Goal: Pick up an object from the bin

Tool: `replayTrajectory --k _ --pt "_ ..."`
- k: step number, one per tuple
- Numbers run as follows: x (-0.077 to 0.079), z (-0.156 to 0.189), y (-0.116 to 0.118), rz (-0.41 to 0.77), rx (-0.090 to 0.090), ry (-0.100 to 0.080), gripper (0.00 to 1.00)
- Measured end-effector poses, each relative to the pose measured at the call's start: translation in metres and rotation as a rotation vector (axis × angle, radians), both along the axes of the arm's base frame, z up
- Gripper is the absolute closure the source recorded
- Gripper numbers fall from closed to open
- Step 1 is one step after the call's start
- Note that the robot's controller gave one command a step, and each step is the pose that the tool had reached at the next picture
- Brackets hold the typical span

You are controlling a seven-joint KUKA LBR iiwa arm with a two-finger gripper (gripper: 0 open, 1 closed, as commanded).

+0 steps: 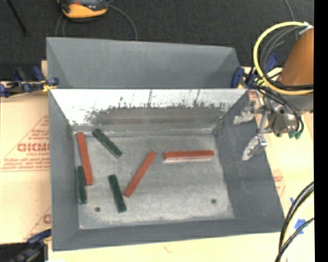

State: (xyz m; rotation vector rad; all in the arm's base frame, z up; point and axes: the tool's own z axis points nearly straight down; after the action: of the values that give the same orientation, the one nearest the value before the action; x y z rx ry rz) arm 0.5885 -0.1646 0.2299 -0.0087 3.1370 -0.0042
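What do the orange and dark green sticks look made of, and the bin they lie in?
Orange sticks: likely plastic or painted wood; flat even colour, straight edges, no gloss. Dark green sticks: same bar shape, probably the same material, matte. Bin: sheet metal, dull grey, with scuffed, speckled wear on its floor and back wall.
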Motion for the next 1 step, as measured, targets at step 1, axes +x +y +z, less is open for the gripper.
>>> replayTrajectory --k 1 --pt "-0.0057 -0.0305 0.0072 0.056 -0.002 -0.006 0.0"
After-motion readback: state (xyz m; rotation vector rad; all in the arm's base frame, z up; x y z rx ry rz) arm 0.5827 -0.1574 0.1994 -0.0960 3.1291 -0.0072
